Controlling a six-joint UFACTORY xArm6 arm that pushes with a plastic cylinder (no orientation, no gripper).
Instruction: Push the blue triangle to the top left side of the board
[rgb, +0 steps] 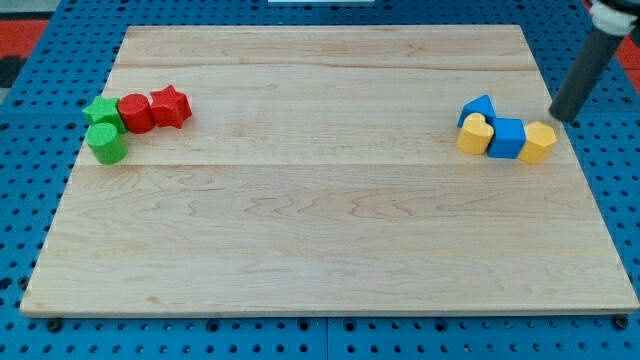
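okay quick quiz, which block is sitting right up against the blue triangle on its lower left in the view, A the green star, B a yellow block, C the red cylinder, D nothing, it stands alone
B: the blue triangle sits in the cluster at the view's right, with a yellow block pressed against its lower left; my tip is off to the right of that cluster, and the red and green blocks are far across the board.

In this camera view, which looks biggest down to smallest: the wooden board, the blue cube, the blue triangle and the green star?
1. Wooden board, by far the largest.
2. Blue cube.
3. Blue triangle and green star: they look about alike, and each is partly hidden by a neighbouring block, so I won't rank them.
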